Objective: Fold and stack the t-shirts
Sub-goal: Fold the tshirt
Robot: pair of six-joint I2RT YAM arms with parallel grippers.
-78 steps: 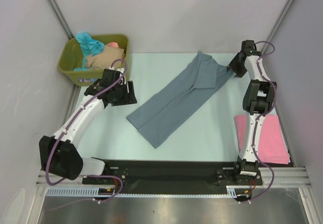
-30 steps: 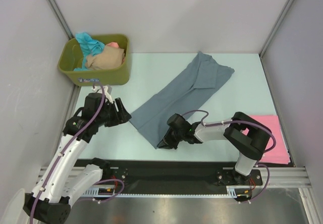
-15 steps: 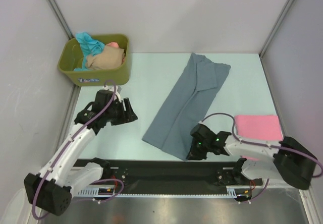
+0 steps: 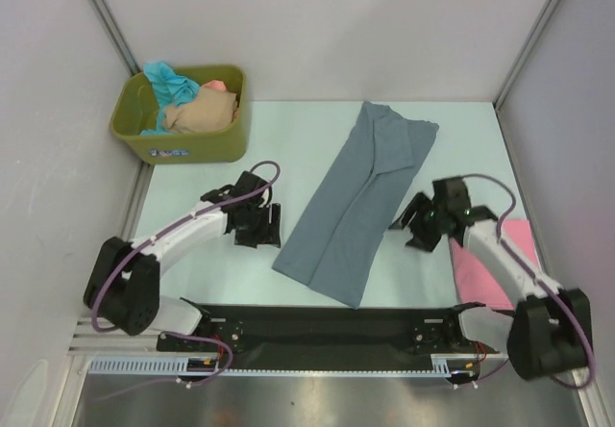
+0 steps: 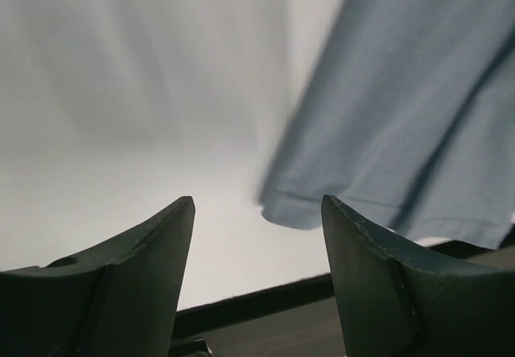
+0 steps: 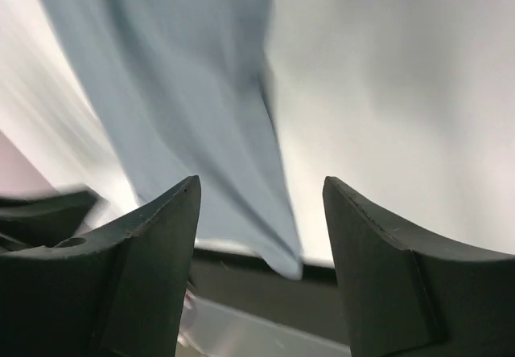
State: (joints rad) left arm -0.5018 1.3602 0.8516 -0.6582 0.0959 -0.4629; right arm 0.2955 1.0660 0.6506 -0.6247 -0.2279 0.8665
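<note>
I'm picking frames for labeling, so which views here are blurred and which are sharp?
Top external: sharp and evenly lit, the grey-blue trousers crisp. Left wrist: table streaked with motion blur, trouser edge soft. Right wrist: trousers and table both smeared.

Overhead view was bright, evenly lit, sharp; shadows were soft. Both wrist views were motion-smeared: grey-blue trousers (image 5: 402, 108) streaked, table (image 5: 121, 92) washed out to pale glare.

Enclosed pale booth
Plain light-grey wall panels (image 4: 317, 23) and thin metal corner posts (image 4: 108, 15) surround a flat mint-green tabletop (image 4: 288, 129) edged by a black near strip (image 4: 317, 319).
</note>
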